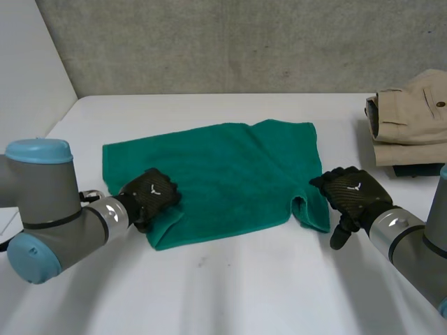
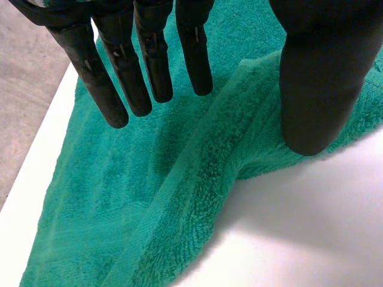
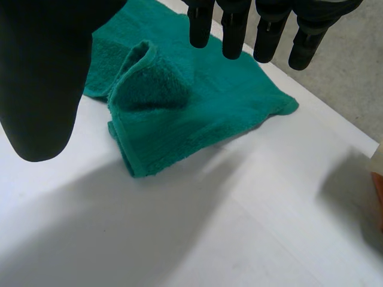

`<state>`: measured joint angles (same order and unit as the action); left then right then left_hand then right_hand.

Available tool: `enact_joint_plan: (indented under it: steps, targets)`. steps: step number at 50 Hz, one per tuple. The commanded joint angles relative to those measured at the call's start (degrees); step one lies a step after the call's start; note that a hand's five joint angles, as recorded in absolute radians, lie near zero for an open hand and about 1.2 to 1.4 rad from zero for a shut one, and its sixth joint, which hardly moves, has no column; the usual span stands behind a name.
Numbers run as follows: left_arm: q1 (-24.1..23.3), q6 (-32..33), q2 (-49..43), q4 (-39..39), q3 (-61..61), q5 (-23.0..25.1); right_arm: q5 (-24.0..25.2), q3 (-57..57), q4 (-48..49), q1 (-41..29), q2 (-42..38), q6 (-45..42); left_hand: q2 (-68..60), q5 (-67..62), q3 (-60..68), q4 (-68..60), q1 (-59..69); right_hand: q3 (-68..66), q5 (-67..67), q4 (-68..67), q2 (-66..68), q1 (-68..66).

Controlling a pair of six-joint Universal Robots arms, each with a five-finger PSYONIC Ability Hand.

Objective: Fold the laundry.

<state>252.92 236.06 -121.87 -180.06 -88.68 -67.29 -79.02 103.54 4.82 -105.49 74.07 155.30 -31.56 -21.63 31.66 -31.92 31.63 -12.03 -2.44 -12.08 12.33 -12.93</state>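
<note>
A green towel [image 1: 216, 174] lies spread on the white table [image 1: 244, 286]. My left hand [image 1: 150, 194] rests on its near-left corner. In the left wrist view its fingers [image 2: 119, 78] stand straight over the towel [image 2: 119, 209], and the thumb [image 2: 311, 89] presses on a raised ridge of the near edge; the ridge is not pinched between them. My right hand [image 1: 349, 192] is open beside the near-right corner. Seen from the right wrist, its fingers [image 3: 233, 30] and thumb [image 3: 42, 72] hang spread above the towel's rumpled corner [image 3: 155, 95], apart from it.
Folded beige trousers [image 1: 412, 118] lie on a dark garment at the back right of the table. Bare tabletop runs along the front, near both arms. The table's left edge is close behind the towel's left side.
</note>
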Motion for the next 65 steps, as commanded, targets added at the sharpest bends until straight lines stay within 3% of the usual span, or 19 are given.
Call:
enact_joint_plan:
  steps: [1,3,4,6,15,23,30,34,39,42,46,48,53,57,65]
  targets:
    - [-0.58,0.1,-1.96,2.52,1.32,0.05,-0.08,-0.01,0.62,-0.33,-0.86,0.0,-7.07,-6.99,6.97,-6.71,6.99,2.03,2.44,2.08,-2.33,2.93]
    - [-0.59,0.1,-1.96,2.61,1.32,0.05,-0.08,-0.09,0.71,-0.06,-0.95,0.0,-17.61,-17.53,17.51,-17.25,17.54,2.03,2.44,2.08,-2.33,2.93]
    - [-0.67,0.1,-1.88,2.61,1.32,0.05,-0.08,-0.09,0.71,0.02,-0.95,0.0,-33.5,-33.42,33.4,-33.14,33.43,2.03,2.44,2.08,-2.33,2.93]
    - [-0.76,-0.07,-1.79,2.43,1.41,-0.03,-0.17,-0.18,0.71,0.11,-0.95,0.0,-48.21,-48.14,48.12,-47.86,48.14,2.03,2.44,2.08,-2.33,2.93]
    - [-1.2,-7.0,8.48,0.68,-1.05,-0.12,-1.4,-0.27,1.86,-0.5,-1.12,2.63,-48.44,-48.37,48.34,-48.08,48.37,2.03,2.44,2.08,-2.33,2.93]
    - [-0.59,-14.92,16.31,-4.16,-3.95,-1.35,-5.27,-2.81,1.24,-2.43,-5.51,15.37,-48.44,-48.37,48.34,-48.08,48.37,2.03,2.44,2.08,-2.33,2.93]
    - [-0.67,-27.82,20.97,-8.19,-1.5,-6.96,-5.8,-7.21,1.42,-4.9,-11.84,21.7,-48.44,-48.37,48.34,-48.08,48.37,2.03,2.44,2.08,-2.33,2.93]
    - [-0.85,-31.8,22.47,-9.78,-0.09,-9.0,-7.99,-10.37,2.29,-7.09,-15.79,23.2,-48.44,-48.37,48.34,-48.08,48.37,1.78,2.19,1.84,-2.09,2.69]
    - [-0.5,-33.12,22.73,-10.05,1.23,-9.79,-13.87,-15.55,4.49,-8.76,-21.15,23.03,-48.44,-48.37,48.34,-48.08,48.37,-15.83,-15.42,-15.78,15.53,-14.93]
    - [-0.32,-33.3,22.82,-10.05,1.49,-10.31,-18.36,-17.58,7.12,-8.33,-22.48,22.94,-48.44,-48.37,48.34,-48.08,48.37,-67.82,-67.41,-67.76,67.51,-66.91]
    - [0.12,-33.3,24.05,-9.61,1.23,-12.95,-20.13,-15.66,12.83,-7.8,-18.02,21.71,-48.44,-48.37,48.34,-48.08,48.37,-67.97,-67.56,-67.92,67.67,-67.07]
    - [0.64,-33.39,25.89,-9.44,0.88,-14.35,-19.16,-13.46,14.25,-7.71,-9.68,19.52,-48.44,-48.37,48.34,-48.08,48.37,-67.97,-67.56,-67.92,67.67,-67.07]
    - [4.77,-33.91,32.22,-9.08,-1.58,-16.29,-12.49,-12.84,12.41,-2.98,4.13,9.87,-48.44,-48.37,48.34,-48.08,48.37,-67.97,-67.56,-67.92,67.67,-67.07]
    - [7.93,-35.84,37.66,-7.33,-4.39,-16.12,-5.98,-16.16,2.59,1.34,8.54,-2.0,-48.44,-48.37,48.34,-48.08,48.37,-67.97,-67.56,-67.92,67.67,-67.07]
    - [10.31,-36.29,41.72,1.54,-7.47,-15.77,-6.06,-28.91,-21.15,2.75,12.75,-15.37,-48.44,-48.37,48.34,-48.08,48.37,-67.97,-67.56,-67.92,67.67,-67.07]
